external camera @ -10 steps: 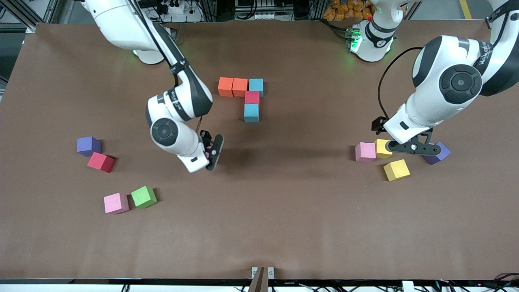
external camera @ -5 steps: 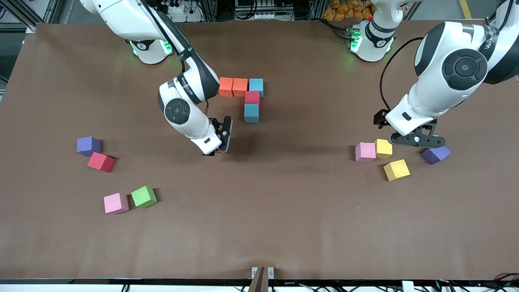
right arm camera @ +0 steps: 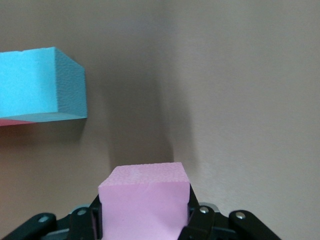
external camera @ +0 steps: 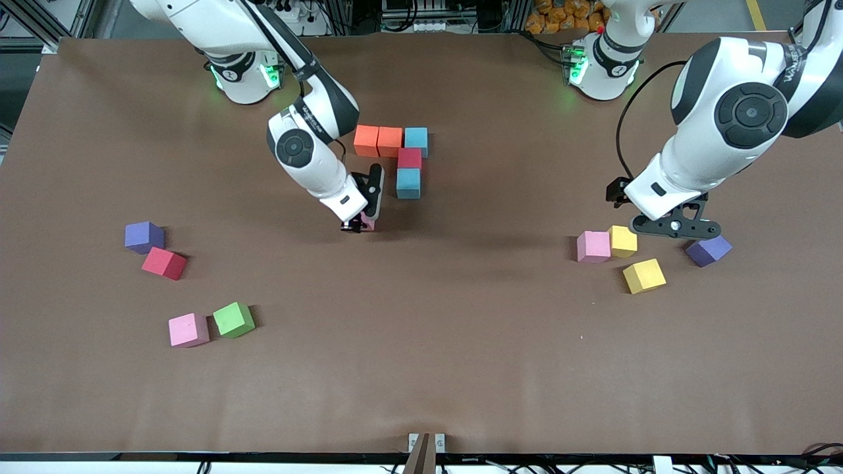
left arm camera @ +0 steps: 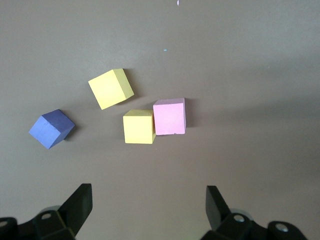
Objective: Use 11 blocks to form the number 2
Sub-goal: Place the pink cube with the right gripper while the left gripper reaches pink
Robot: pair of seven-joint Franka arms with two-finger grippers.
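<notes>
While the digit is only partly built, loose cubes sit at the right arm's end of the surface [external camera: 461, 368]: a purple cube [external camera: 143, 236] touching a crimson block [external camera: 163, 263], and nearer the front camera a pink block [external camera: 188, 330] beside a green block [external camera: 233, 320], probably stock waiting to be picked.

Next comes the right claw [external camera: 366, 209], clamped on a pink cube [right arm camera: 144, 200] and hanging low over the surface, just beside the lower light blue block [external camera: 408, 183]. Judging by that spot, the cube is meant for the middle row of the 2, next to that blue one.

The started number 2 [external camera: 394, 158] lies near the middle of the surface, toward the robots' bases: two orange blocks [external camera: 378, 141] and a light blue block [external camera: 415, 139] make the top row, a crimson cube [external camera: 409, 158] sits under the blue end, then the lower blue one. Five are down; six remain.

Toward the left arm's end, a pink block [external camera: 593, 246] touches a yellow cube [external camera: 622, 241], with another yellow cube [external camera: 644, 276] and a second purple cube [external camera: 707, 250] close by. The left claw [external camera: 673, 228] hovers over this group with its fingers [left arm camera: 80, 205] spread wide and empty, seemingly waiting its turn.

Lettering runs along both arms' dark bands, but I cannot read it.
</notes>
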